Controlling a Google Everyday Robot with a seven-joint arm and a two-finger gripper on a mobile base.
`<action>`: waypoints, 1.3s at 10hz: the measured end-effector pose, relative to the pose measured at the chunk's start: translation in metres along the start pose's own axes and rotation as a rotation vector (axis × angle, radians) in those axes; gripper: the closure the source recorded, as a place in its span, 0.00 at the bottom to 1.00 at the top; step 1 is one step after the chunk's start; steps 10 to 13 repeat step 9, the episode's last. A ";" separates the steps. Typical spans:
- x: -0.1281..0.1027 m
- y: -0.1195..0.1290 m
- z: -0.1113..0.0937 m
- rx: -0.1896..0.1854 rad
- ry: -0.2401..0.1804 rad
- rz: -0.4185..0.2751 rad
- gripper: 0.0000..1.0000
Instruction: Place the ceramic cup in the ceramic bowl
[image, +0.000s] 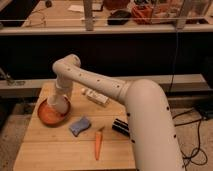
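Reaching down over the bowl (51, 113) at the left of the table (55, 150), the tool (59, 101) is seen directly above the cup (56, 103), which is set inside the bowl. Whether the tool is spread or pinching the cup cannot be told. A sponge (80, 125), a carrot (98, 143) and a dark object (120, 126) are laid nearby.
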 end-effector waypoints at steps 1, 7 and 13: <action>0.000 0.000 0.000 0.004 0.004 -0.001 0.20; -0.007 0.025 -0.014 0.061 0.050 0.064 0.20; -0.009 0.034 -0.021 0.056 0.068 0.086 0.20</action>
